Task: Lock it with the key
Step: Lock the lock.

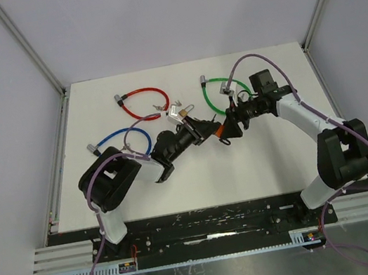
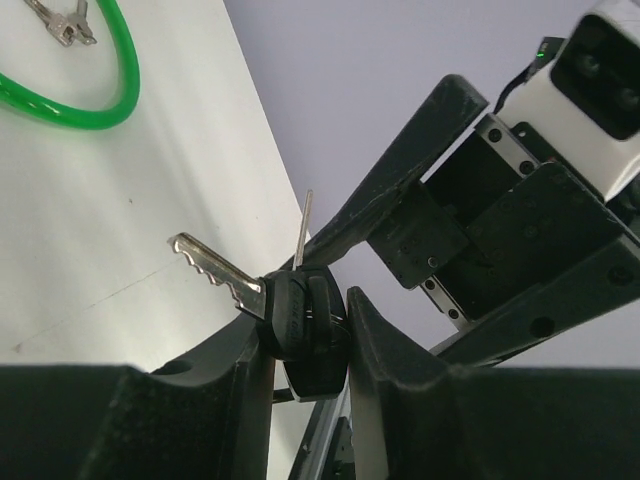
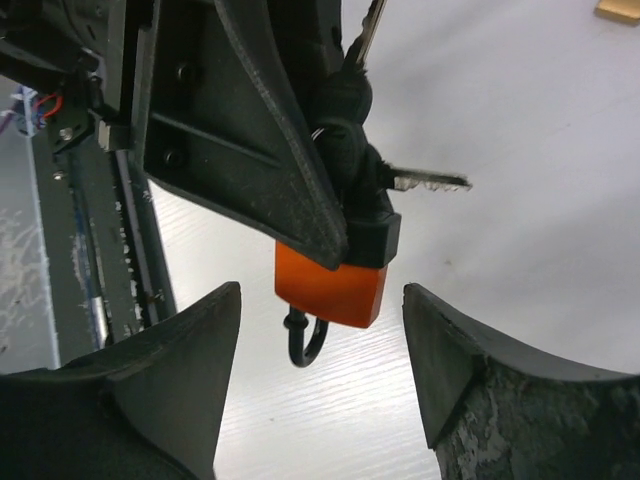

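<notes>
The left hand (image 2: pixel 308 315) is clenched on the black head of the key (image 2: pixel 300 322), and the orange padlock (image 3: pixel 330 285) hangs under it. The right hand (image 1: pixel 233 123) is nearer the padlock. It is released, its fingers (image 3: pixel 180 380) straddling the padlock without touching, the shackle end pointing downward.

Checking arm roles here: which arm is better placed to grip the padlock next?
Right. The right gripper is open, its fingers either side of the orange padlock, while the left gripper is shut on the key.
</notes>
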Controlling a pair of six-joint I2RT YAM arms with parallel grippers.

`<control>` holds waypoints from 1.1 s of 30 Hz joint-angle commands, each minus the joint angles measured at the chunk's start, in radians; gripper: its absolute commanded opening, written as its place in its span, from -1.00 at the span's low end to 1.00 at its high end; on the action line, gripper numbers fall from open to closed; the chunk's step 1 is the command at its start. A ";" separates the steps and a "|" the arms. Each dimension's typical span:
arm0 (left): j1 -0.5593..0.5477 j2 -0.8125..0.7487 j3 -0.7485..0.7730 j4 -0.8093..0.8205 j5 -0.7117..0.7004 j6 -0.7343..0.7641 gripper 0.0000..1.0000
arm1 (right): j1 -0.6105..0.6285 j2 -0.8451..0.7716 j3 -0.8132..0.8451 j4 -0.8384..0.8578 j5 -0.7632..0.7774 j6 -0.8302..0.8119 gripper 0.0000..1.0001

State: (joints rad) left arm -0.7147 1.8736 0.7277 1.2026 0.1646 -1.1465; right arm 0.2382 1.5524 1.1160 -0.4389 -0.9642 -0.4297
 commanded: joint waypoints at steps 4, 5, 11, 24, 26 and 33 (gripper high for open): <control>0.031 -0.065 -0.047 0.247 0.089 0.089 -0.99 | -0.014 0.017 0.058 -0.084 -0.143 0.043 0.45; 0.033 -0.068 -0.051 0.265 0.110 0.094 -0.99 | -0.017 0.024 0.061 -0.089 -0.161 0.058 0.44; 0.037 -0.087 -0.057 0.349 0.176 0.120 -0.99 | -0.017 0.049 0.044 -0.057 -0.270 0.182 0.33; 0.037 -0.124 -0.052 0.385 0.266 0.172 -0.99 | -0.015 0.013 -0.018 0.101 -0.428 0.397 -0.38; 0.036 -0.123 -0.047 0.387 0.278 0.174 -0.99 | -0.015 0.017 -0.013 0.101 -0.451 0.402 -0.53; 0.037 -0.125 -0.043 0.387 0.293 0.174 -0.95 | -0.016 0.023 -0.015 0.102 -0.507 0.396 -1.00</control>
State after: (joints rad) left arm -0.6765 1.7805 0.6666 1.4807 0.4114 -0.9936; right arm 0.2264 1.6012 1.0966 -0.3702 -1.4078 -0.0601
